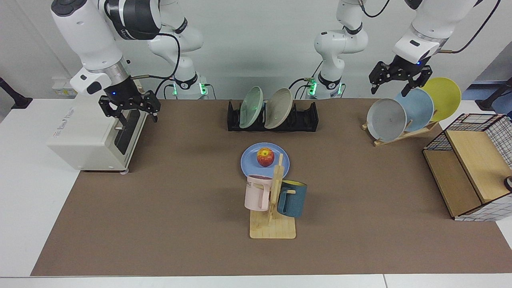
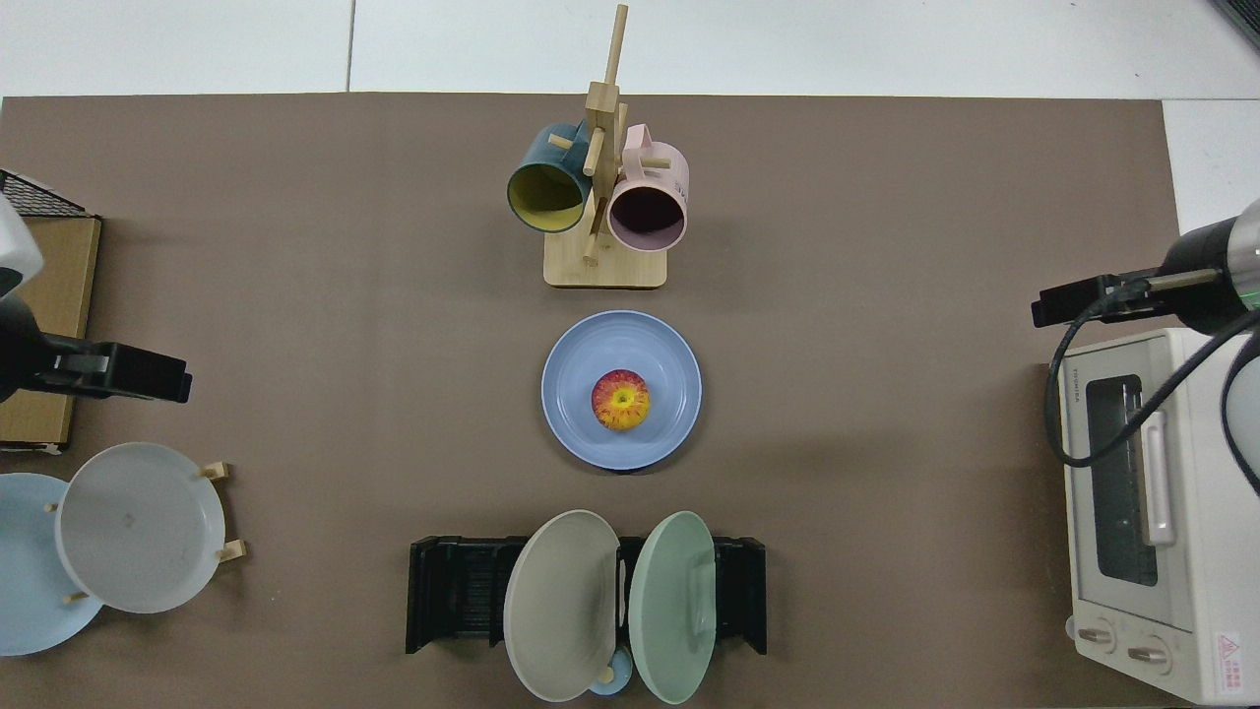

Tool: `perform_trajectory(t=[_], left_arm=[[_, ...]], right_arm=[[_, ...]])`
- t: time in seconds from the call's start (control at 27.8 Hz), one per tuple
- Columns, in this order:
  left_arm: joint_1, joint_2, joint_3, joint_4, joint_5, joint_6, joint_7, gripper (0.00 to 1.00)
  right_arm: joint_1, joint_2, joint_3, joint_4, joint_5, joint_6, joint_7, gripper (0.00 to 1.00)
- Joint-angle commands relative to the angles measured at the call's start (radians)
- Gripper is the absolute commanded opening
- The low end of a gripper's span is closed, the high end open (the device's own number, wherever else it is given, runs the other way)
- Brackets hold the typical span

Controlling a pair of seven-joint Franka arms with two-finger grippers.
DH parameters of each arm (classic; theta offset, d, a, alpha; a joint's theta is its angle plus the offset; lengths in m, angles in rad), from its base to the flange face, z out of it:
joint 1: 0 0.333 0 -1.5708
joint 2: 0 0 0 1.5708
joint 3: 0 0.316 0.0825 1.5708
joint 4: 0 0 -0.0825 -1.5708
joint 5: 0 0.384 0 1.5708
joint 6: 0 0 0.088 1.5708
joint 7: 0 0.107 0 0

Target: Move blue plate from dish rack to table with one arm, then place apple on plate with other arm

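Apple sits on blue plate

Bright, even overhead light; soft shadows, sharp focus throughout.

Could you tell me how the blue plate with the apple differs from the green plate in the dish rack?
The blue plate lies flat on the table; the green plate stands tilted on edge in the dish rack. The blue plate carries the apple; the green plate carries nothing. The blue plate is periwinkle, the green plate pale sage. Both are round and shallow.
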Motion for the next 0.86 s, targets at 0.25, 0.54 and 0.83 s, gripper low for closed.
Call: perform_trajectory(t=[0.25,0.54,0.83], left_arm=[[0.003,-0.011,-0.001,-0.001,0.012,-0.004,0.007,1.0],[0.007,-0.018,-0.001,-0.001,0.015,-0.009,0.008,1.0],[0.141,-0.035,0.013,-0.001,0.038,-0.05,0.007,1.0]], right_arm=[[-0.008,-0.018,0.007,-0.014,-0.025,-0.008,0.059,1.0],[-0.156,-0.019,0.122,-0.014,-0.023,-0.009,0.057,1.0],[-0.261,-0.021,0.231,-0.016,-0.023,-0.006,0.062,1.0]])
